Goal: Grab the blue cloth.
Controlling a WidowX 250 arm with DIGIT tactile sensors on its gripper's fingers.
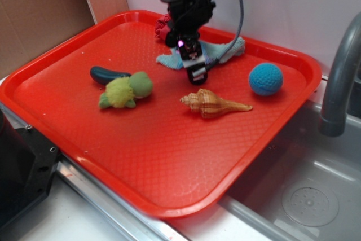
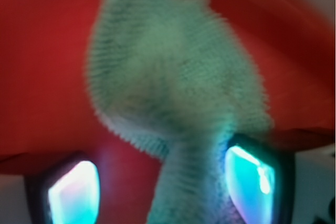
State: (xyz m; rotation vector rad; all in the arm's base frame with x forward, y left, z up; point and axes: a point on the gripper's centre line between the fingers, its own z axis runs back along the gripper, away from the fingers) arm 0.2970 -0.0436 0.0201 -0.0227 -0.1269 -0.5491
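Hiding much of the blue cloth (image 1: 225, 51), end effector (image 1: 193, 66) looks open w/ blurred cloth between its fingers (image 2: 252, 177).

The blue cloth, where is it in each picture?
Exterior: the blue cloth lies at the back of the red tray, partly hidden behind the gripper.
Wrist: the blue cloth fills the middle, blurry, running down between the two glowing fingertips.
Shared landmark: the red tray, which shows under the cloth in both views.
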